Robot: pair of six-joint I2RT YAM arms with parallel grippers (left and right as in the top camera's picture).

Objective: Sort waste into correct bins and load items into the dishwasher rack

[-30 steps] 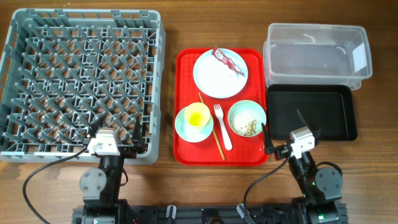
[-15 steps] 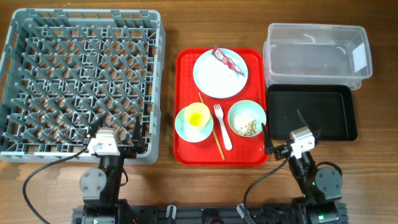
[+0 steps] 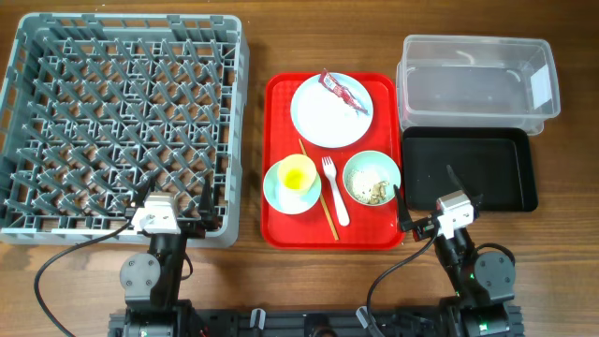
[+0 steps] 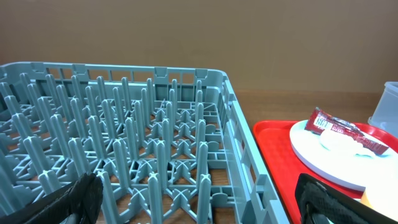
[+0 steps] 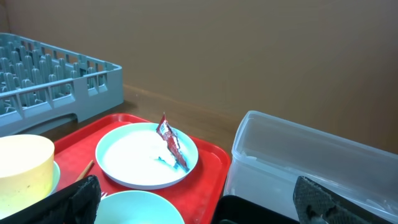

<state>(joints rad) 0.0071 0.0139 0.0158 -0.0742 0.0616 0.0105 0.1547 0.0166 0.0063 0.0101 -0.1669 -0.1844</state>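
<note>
- Wooden table (image 3: 253, 37), brown and bare in the gaps, carries everything; a plain tan wall closes off both wrist views.
- At far left stands the grey dishwasher rack (image 3: 131, 21), nothing among its pegs.
- At centre lies the red tray (image 3: 281, 225).
  - On its far half sits the plate (image 3: 323, 117), with the red wrapper (image 3: 343, 92) on the plate's far right edge.
  - On its near half are a mint bowl (image 3: 273, 192) holding the yellow cup (image 3: 298, 174), and a second bowl (image 3: 354, 168) with crumbs (image 3: 377, 190).
  - Between the bowls lie the fork (image 3: 335, 192) and the chopsticks (image 3: 328, 217).
- At right, the clear tub (image 3: 473, 42) is far and the black tray (image 3: 468, 173) near.
- The left gripper (image 3: 174, 198) hovers over the rack's near edge and the right gripper (image 3: 426, 192) by the black tray's near left corner. Both have their jaws spread wide and hold nothing.
- The wrapper looks feather-light, crinkly and slick. One end stands up off the plate, which seems the best place to pinch.
- The plate and bowls look stiff, smooth and possibly breakable, so a grip over the rim suits them.
- The cup should lift by pinching its wall.
- The fork and chopsticks lie flat and thin, so they need a pinch across the shaft, pressed low.
</note>
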